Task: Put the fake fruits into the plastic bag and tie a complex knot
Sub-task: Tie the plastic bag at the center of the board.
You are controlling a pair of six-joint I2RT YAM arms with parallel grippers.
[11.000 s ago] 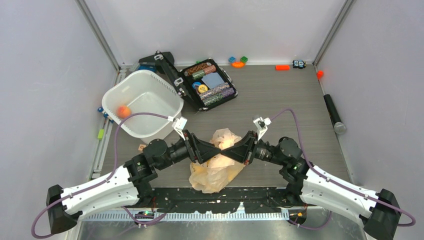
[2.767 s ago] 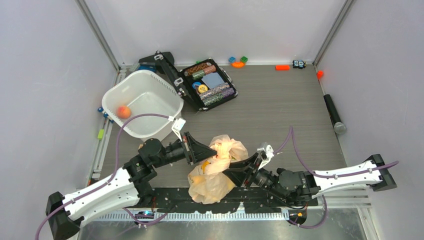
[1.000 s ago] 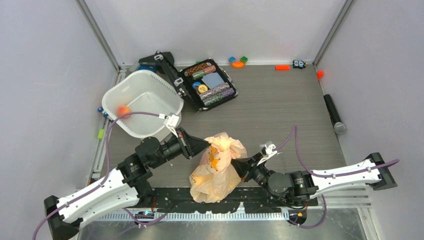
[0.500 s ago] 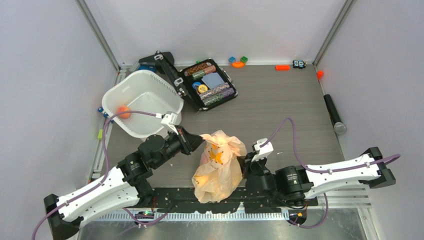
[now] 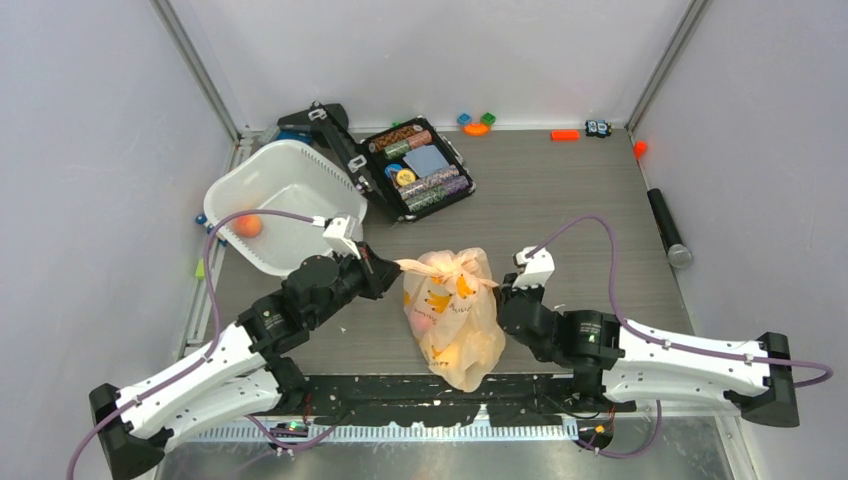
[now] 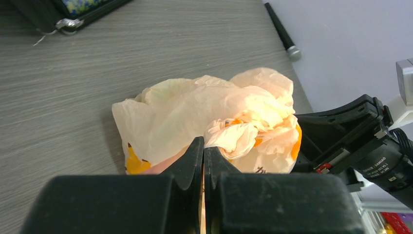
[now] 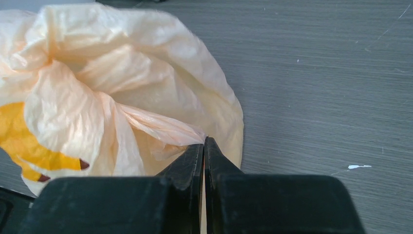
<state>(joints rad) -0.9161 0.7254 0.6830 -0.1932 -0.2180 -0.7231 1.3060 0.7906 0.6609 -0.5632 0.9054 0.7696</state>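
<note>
The pale peach plastic bag (image 5: 455, 318) stands in the middle of the table with its top gathered into a twisted bunch (image 5: 447, 266). Fake fruits show through its film as a pinkish shape (image 5: 424, 323) and a yellow one (image 5: 462, 352). A small orange fruit (image 5: 247, 226) lies in the white tub. My left gripper (image 5: 398, 267) is shut on a strip of bag at the bunch's left (image 6: 203, 146). On the bag's right side my right gripper (image 5: 498, 290) is shut on a pulled-out strand (image 7: 203, 141). The bag (image 6: 195, 109) shows in both wrist views (image 7: 122, 92).
A white tub (image 5: 318, 172) stands at the back left, and an open black case of poker chips (image 5: 455, 192) sits beside it. Small toy blocks (image 5: 477, 122) and an orange piece (image 5: 565, 135) lie along the back wall. A black cylinder (image 5: 667, 228) rests at the right wall.
The left gripper closed on the bag. The right gripper swung down along the bag's right side, the left drew back a little, and the bag shifted right and away with its bunch pulled tighter.
</note>
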